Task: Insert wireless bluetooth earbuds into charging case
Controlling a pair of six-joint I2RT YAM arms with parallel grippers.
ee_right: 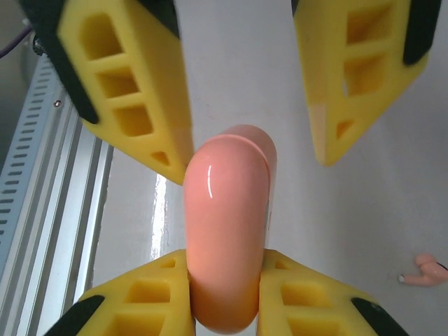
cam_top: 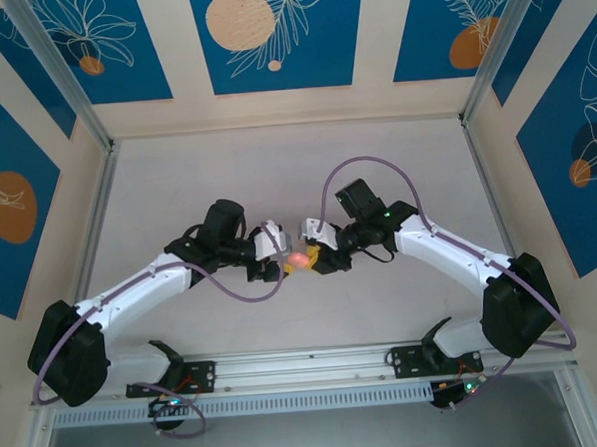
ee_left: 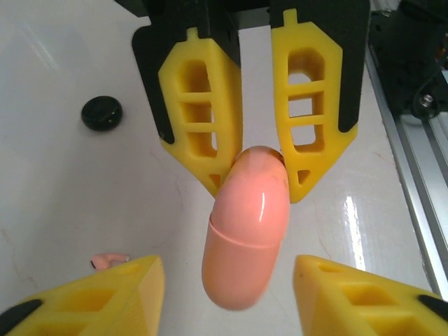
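We see the pink case [ee_right: 227,231] mid-frame, held off the table [ee_left: 70,189], one end pinched tight in the right claw [ee_right: 225,269]. The left claw [ee_left: 227,269] stands spread on either side of its other end. In the left wrist view a pink earbud [ee_left: 108,260] lies lower left and a black disc [ee_left: 101,112] upper left.

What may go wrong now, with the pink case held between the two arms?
1. The right fingers pinch only one rounded end of the glossy pink case; it might slip or swing.
2. The left fingers stand apart around the other end; closing off-centre might push the case out of that grip.
3. The pink earbud lies loose nearby; a dropped case might knock it away.
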